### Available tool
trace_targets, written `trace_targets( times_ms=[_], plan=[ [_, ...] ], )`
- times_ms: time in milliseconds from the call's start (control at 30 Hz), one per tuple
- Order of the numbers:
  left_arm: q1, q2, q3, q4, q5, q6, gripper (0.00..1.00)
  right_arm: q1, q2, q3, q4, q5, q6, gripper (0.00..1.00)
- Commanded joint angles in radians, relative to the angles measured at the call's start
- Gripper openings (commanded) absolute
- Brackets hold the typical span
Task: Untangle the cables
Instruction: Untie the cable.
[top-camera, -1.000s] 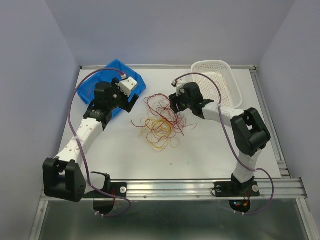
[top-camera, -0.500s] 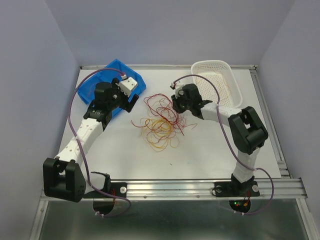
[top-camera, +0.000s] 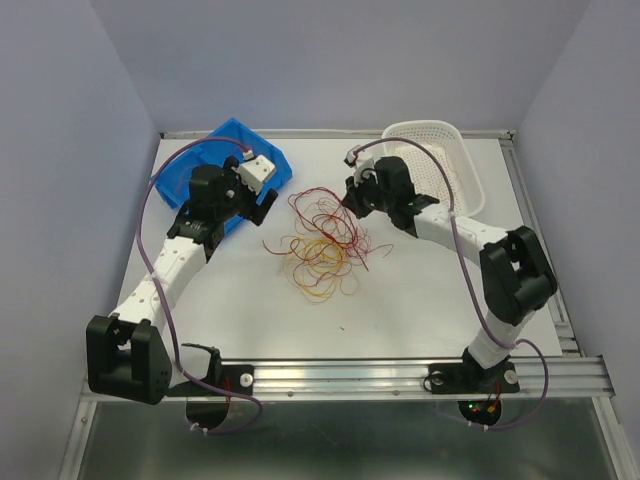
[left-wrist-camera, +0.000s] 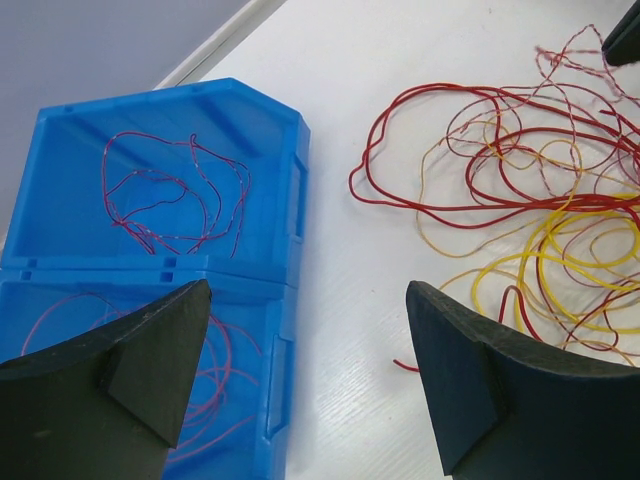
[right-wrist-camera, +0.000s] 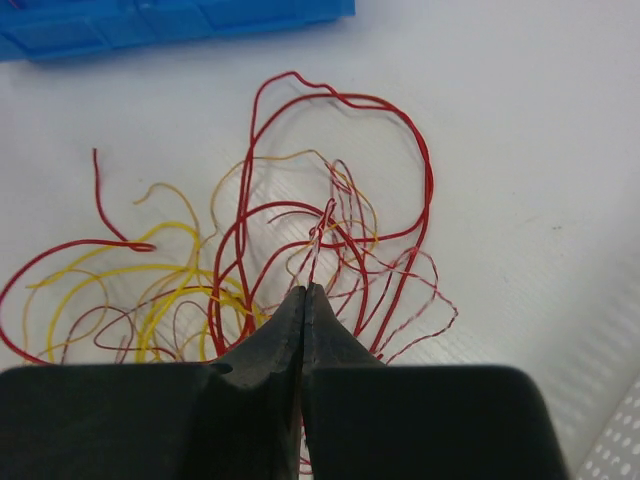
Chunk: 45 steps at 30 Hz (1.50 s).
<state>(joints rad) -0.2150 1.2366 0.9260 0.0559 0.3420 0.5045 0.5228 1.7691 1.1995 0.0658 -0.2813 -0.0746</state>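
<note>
Your right gripper (right-wrist-camera: 303, 295) is clamped tight on a thin strand of the cables (top-camera: 320, 250), tangled at frame centre; your left gripper (left-wrist-camera: 305, 310) gapes wide (holding nothing) beside the blue bin (left-wrist-camera: 60, 180).

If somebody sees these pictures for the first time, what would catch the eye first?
First, the loose tangle of red and yellow cables in the middle of the table. The right gripper is shut at its far right edge, seemingly pinching one thin strand. The open left gripper hangs over the edge of a blue bin at the far left, which holds a few red strands.
</note>
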Motion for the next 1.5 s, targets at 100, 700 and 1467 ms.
trace_targets(
  times_ms=[100,700,1467],
  plan=[
    [-0.001,-0.045,0.007,0.039,0.142,0.016,0.92,-0.007,-0.167,0.095,0.034,-0.093,0.072,0.01],
    [-0.001,-0.045,0.088,0.441,0.561,-0.240,0.99,-0.007,-0.260,0.518,0.247,-0.266,0.472,0.00],
    [-0.103,0.227,0.237,0.736,0.785,-0.557,0.83,-0.006,-0.243,0.531,0.358,-0.297,0.542,0.01]
  ],
)
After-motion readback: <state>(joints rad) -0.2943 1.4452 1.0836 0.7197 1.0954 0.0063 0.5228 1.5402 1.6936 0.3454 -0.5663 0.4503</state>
